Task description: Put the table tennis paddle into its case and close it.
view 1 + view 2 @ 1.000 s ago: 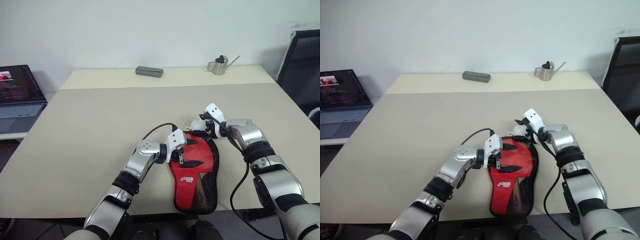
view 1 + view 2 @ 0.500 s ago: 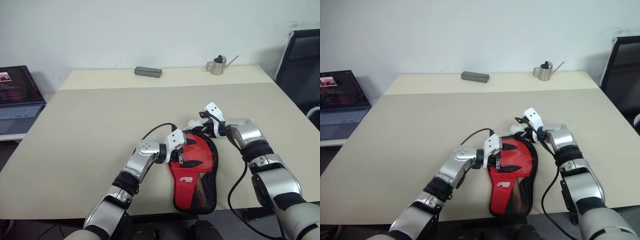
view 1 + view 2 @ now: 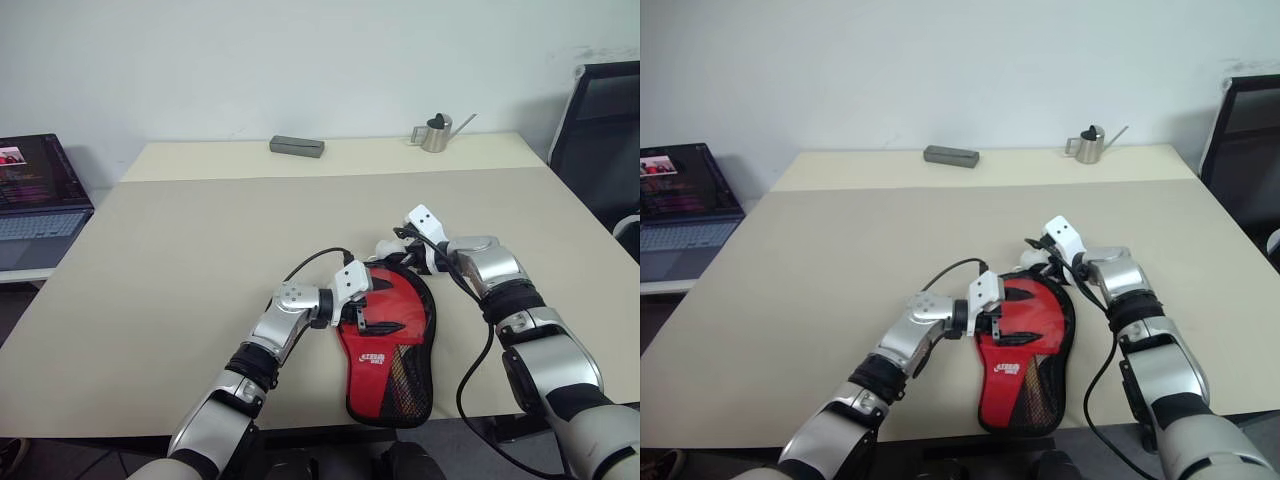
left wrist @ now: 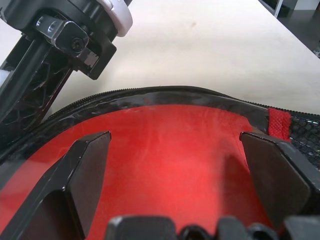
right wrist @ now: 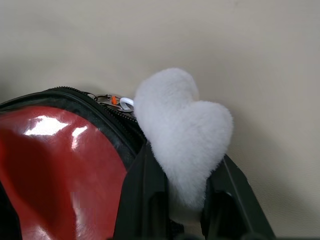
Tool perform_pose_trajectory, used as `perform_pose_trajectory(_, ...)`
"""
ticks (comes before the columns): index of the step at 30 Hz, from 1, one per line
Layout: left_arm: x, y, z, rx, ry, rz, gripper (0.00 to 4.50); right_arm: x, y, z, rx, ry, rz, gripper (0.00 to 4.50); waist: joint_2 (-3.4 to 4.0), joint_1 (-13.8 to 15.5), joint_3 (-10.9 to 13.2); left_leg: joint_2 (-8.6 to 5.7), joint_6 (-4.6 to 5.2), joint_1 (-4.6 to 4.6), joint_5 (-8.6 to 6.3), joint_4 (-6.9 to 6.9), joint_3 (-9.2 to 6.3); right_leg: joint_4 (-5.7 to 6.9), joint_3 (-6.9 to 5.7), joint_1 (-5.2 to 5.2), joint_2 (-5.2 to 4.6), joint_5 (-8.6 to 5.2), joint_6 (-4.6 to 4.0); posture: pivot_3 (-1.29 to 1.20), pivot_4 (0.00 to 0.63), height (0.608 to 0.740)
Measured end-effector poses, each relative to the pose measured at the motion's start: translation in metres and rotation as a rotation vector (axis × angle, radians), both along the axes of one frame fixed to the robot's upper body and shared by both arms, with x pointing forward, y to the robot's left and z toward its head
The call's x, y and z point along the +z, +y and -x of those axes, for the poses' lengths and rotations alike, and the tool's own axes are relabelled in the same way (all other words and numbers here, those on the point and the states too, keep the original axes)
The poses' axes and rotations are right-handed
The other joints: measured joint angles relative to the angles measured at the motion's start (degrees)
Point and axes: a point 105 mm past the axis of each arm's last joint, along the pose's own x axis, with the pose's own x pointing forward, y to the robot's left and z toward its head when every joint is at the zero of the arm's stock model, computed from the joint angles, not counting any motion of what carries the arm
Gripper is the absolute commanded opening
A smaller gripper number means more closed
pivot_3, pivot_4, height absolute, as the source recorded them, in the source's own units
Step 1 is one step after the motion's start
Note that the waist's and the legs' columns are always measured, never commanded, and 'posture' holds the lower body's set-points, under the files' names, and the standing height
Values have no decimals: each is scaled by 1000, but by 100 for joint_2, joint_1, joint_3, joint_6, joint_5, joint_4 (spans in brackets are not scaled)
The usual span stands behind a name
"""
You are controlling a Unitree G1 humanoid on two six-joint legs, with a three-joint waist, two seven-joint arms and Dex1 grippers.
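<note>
We had the counter (image 3: 180,240) carrying the case (image 3: 392,350) at its near edge, red side up, the table tennis paddle not visible and presumably inside. Our left hand (image 3: 366,312) rested spread wide on the red face (image 4: 175,150), likely to steady it, while our right hand (image 5: 187,200) pinched the white pompom charm (image 5: 182,125) to draw the zip
</note>
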Motion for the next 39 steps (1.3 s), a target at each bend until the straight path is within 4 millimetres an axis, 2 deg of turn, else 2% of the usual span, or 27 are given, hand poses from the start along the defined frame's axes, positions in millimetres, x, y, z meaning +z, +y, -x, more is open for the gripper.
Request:
perform_pose_trajectory(3, -1, 0, 1, -2, -2, 2, 4500, 7, -10, -3, -21, -16, 13, 291, 0, 5, 0, 0, 0, 0, 0, -1, 0, -2, 0, 0, 0, 0, 0, 0, 150, 740)
perform_pose_trajectory(6, -2, 2, 1, -1, 0, -1, 4500, 12, -10, -4, -14, -27, 7, 276, 6, 2, -4, 2, 0, 3, 0, -4, 1, -2, 1, 1, 0, 0, 0, 0, 150, 740)
perform_pose_trajectory(15, -3, 2, 2, 3, -1, 0, 4500, 12, -5, -4, -3, -34, 1, 260, 10, -10, -6, 2, 0, 4, -1, -7, 1, -5, 1, 2, 0, 0, 0, 0, 150, 740)
perform_pose_trajectory(25, -3, 2, 2, 6, 0, 2, 4500, 9, -12, -7, -25, -58, 37, 259, 10, -31, -6, 1, 0, 5, 0, -8, 1, -6, 1, 4, 0, -1, 1, 0, 150, 740)
perform_pose_trajectory(34, -4, 0, 0, 8, -6, 8, 4500, 18, -30, -9, -46, -90, 83, 258, 16, -11, -9, -1, 0, 11, 0, -6, -4, -13, -3, 21, -1, -2, 3, 0, 150, 740)
perform_pose_trajectory(37, -4, -1, -1, 10, -13, 12, 4500, 28, -40, -8, -46, -113, 108, 258, 16, 6, -10, -1, 0, 12, 0, -5, -5, -14, -5, 22, -1, -14, 24, 0, 150, 740)
perform_pose_trajectory(39, -4, -2, 0, 9, -14, 13, 4500, 29, -53, -5, -58, -117, 134, 258, 16, 25, -10, -1, 0, 12, 0, -5, -7, -17, -7, 24, -1, -15, 25, 0, 150, 740)
